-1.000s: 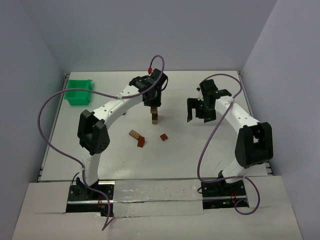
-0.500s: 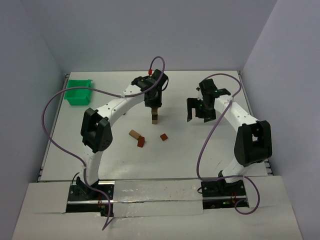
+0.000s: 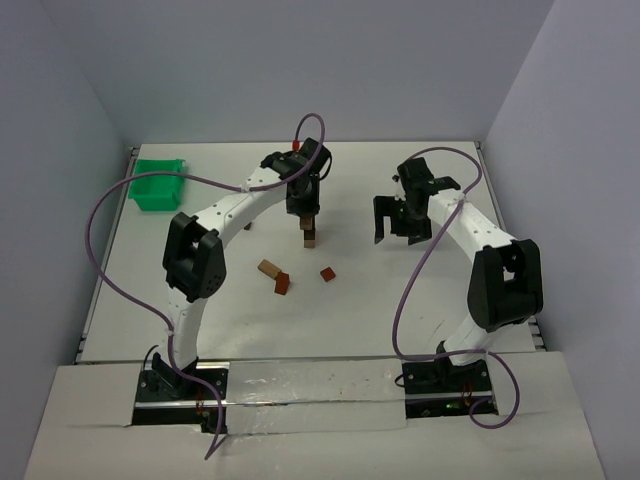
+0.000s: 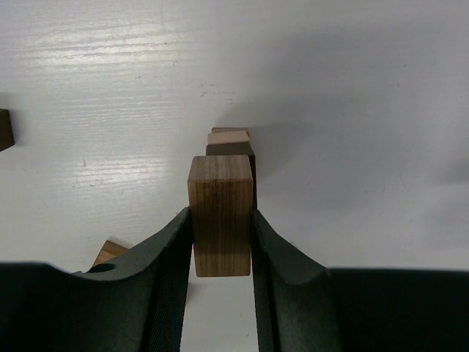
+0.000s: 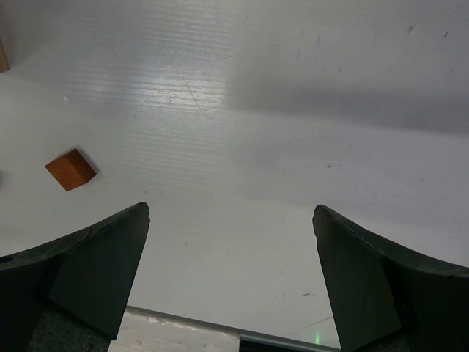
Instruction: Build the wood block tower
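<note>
The wood block tower (image 3: 311, 233) is a short stack of small blocks at the table's middle. My left gripper (image 3: 308, 210) hangs right over it, shut on a brown wooden block (image 4: 220, 213). In the left wrist view the tower's top blocks (image 4: 233, 144) show just beyond and under the held block; I cannot tell whether they touch. My right gripper (image 3: 402, 224) is open and empty, to the right of the tower; its fingers (image 5: 95, 268) stand wide apart over bare table.
Loose blocks lie in front of the tower: a tan one (image 3: 267, 268), a reddish-brown one (image 3: 283, 285) and another reddish one (image 3: 328, 274), also in the right wrist view (image 5: 70, 169). A dark block (image 3: 247, 226) sits under the left arm. A green bin (image 3: 157, 184) stands far left.
My left gripper has shifted slightly with its block, staying over the tower, and its elbow has swung a little. The right arm has hardly moved.
</note>
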### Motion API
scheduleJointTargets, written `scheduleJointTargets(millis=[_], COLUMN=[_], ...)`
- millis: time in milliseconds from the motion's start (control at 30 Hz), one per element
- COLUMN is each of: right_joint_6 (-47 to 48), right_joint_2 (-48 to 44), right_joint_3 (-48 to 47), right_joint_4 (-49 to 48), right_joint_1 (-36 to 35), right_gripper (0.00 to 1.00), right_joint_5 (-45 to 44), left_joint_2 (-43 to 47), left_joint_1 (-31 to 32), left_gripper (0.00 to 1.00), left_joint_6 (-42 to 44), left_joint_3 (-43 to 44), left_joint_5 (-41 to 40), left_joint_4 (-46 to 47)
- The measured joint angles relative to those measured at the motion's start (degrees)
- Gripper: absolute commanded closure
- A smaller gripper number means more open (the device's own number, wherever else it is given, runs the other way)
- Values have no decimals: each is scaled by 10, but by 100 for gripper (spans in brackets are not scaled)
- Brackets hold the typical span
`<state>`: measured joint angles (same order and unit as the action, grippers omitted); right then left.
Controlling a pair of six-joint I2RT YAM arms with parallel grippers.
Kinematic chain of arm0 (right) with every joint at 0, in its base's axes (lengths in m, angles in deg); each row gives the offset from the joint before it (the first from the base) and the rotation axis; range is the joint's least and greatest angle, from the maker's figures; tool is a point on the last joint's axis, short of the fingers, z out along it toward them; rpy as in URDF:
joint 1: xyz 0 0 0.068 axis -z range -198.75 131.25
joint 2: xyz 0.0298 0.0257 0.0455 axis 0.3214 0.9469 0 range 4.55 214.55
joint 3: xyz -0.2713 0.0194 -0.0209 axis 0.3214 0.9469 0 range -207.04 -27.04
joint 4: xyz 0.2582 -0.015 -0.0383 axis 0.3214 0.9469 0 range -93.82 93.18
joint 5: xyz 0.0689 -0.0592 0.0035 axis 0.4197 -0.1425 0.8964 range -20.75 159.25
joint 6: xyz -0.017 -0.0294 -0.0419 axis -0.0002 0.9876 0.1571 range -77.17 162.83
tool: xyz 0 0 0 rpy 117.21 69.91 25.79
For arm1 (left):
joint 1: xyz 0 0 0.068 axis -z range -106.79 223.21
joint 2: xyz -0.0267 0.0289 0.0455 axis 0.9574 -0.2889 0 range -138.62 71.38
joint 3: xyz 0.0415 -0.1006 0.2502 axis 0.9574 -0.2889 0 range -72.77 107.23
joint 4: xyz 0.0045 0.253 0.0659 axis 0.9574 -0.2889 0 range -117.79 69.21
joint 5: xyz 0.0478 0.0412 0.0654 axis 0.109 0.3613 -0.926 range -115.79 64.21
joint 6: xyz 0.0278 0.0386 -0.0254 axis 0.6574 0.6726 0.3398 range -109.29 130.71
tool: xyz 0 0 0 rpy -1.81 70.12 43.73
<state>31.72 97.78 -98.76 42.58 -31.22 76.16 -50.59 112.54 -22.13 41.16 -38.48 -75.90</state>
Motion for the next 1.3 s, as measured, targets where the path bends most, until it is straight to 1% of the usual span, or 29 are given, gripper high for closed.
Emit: scheduleJointTargets(millis=[400, 1300], right_joint_6=[-2, -2], right_joint_2=[1, 1], right_joint_3=[-4, -4], right_joint_4=[1, 1], right_joint_1=[0, 0], right_gripper=[0, 0], right_joint_5=[0, 0], left_joint_2=[0, 0], left_joint_1=[0, 8], left_gripper=[100, 99], left_joint_6=[-6, -11], left_joint_3=[-20, -19], left_joint_5=[8, -4], left_joint_4=[0, 0])
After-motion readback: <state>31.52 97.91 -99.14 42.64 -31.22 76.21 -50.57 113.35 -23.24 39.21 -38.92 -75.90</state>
